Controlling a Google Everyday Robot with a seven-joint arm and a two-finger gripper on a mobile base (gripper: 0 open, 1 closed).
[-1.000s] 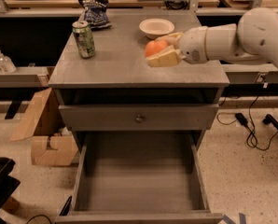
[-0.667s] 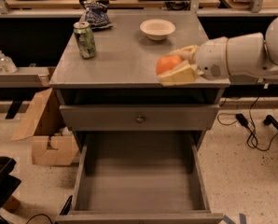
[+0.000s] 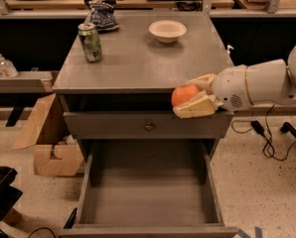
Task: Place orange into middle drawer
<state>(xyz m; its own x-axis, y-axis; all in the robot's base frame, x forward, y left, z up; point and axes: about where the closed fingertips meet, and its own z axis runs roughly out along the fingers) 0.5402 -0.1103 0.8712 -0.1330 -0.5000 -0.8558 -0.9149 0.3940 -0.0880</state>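
The middle drawer point(image 3: 148, 197) stands pulled out with a bare floor, ready to receive. Higher up (above and before the closed knob drawer point(image 3: 149, 126), toward its right end) hangs the gripper point(image 3: 188, 98), pinching the orange point(image 3: 184, 93) from two sides so it cannot roll away.

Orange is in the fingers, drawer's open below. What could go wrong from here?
1. The gripper holds the orange high, slightly above the level of the cabinet top. Released here, it would drop far and might bounce out of the middle drawer.
2. The arm reaches in from the right, so lowering could clip the drawer's right wall.
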